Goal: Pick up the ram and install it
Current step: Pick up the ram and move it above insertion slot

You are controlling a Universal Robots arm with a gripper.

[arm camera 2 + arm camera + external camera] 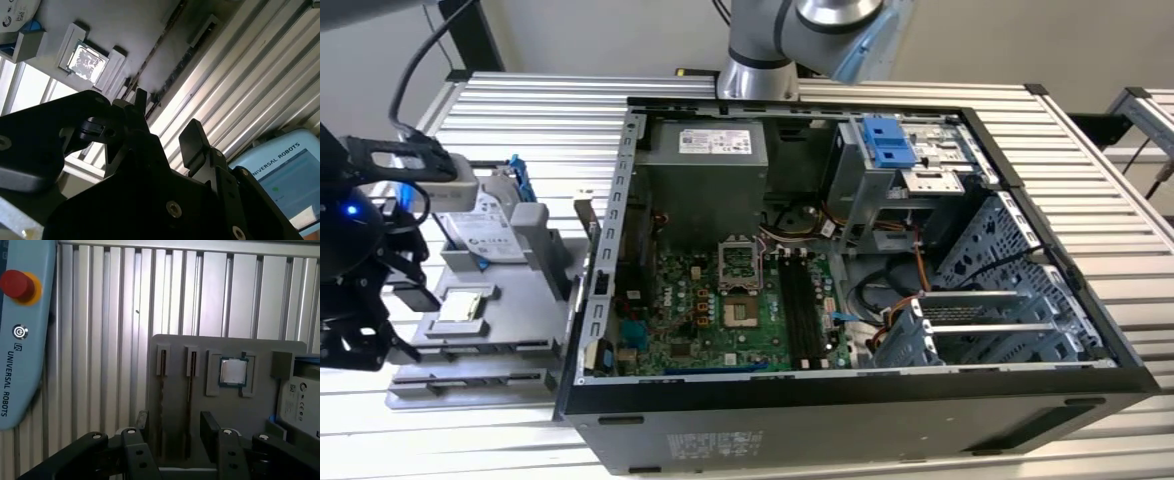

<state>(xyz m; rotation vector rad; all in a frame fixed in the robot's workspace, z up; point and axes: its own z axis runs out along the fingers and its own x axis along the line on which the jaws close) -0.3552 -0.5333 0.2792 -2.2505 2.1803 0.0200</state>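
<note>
Two slim dark ram sticks stand on edge in narrow slots of the grey holder plate (175, 347): one ram stick (162, 390) and another beside it (190, 390). They also show as dark strips (165, 47) in the second wrist view. My gripper (175, 427) hangs open above that end of the plate, with nothing between its fingers (210, 427). In the exterior view the gripper (374, 310) is at the far left, over the holder plate (520, 345). The black memory slots (803, 310) lie on the green motherboard inside the open case.
A square silver processor chip (233, 371) and a labelled hard drive (300, 400) sit on the same plate. A pale blue teach pendant (25, 330) with a red button lies on the slatted table. The open computer case (854, 380) has tall walls, a drive cage and cables.
</note>
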